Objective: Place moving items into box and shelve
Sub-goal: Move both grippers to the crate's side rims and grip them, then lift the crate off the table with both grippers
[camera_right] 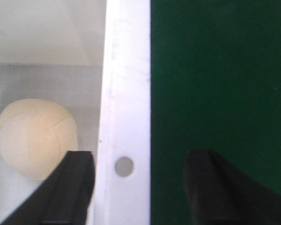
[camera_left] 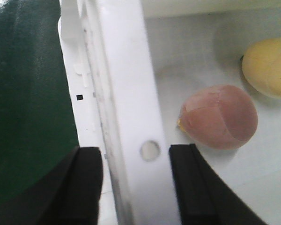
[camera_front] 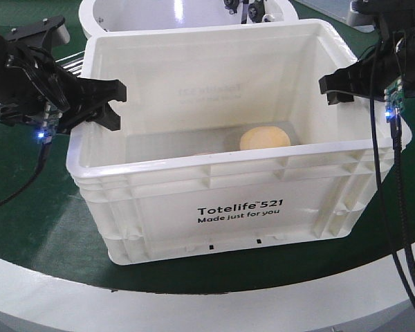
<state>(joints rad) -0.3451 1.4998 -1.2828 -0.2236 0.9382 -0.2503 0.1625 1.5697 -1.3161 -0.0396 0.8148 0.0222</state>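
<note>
A white plastic box [camera_front: 221, 200] marked "Totelife 521" stands on the green belt. A yellow ball [camera_front: 265, 138] lies inside on its floor; it shows in the left wrist view [camera_left: 268, 65] and the right wrist view [camera_right: 35, 138]. A pink ball [camera_left: 220, 117] lies beside it. My left gripper [camera_front: 109, 104] is open, its jaws astride the box's left rim [camera_left: 131, 103], one inside and one outside. My right gripper [camera_front: 340, 84] is open, its jaws astride the box's right rim [camera_right: 126, 93].
The belt's white-rimmed centre [camera_front: 124, 17] stands behind the box. The green belt [camera_front: 48, 228] curves round the box, with a white outer ring [camera_front: 194, 311] in front. Black cables [camera_front: 394, 207] hang from the right arm.
</note>
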